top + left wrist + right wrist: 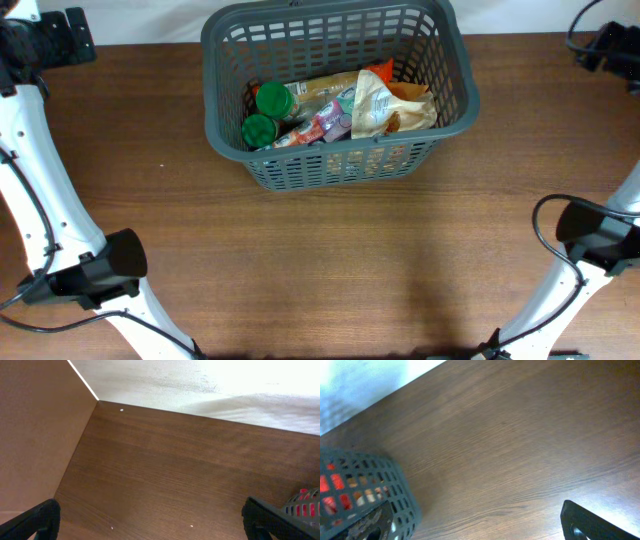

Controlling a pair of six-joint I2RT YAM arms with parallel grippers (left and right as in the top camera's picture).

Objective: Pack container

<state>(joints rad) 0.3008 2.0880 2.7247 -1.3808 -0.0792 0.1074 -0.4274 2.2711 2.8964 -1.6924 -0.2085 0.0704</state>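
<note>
Two white arms [45,200] bend in over the left and right edges of the brown wooden table [320,260], and between them, at the middle of the far edge, stands the container [340,168], a big dark grey basket with slotted sides and a rolled rim. It sits upright and is already part filled. Two jars with green lids [273,100] lie side by side in its left end. A pale pouch [375,105] leans in the right half with an orange packet [385,72] behind it, and a jumble of coloured wrappers [330,120] fills the space between jars and pouch. From its own wrist camera the left hand [155,525] shows its two dark fingers [35,520] set wide apart at the bottom corners of the view, with only bare wood between them. A corner of the basket peeps in at the lower right of that view, red showing through the slots. The right hand [480,527] is likewise spread, with nothing between its fingers. One finger [590,525] is plain at the lower right. The other seems to sit at the lower left, where it overlaps the basket's lattice, so I cannot make out its outline cleanly. Neither hand touches the basket, and the near half of the table carries only the arms.
</note>
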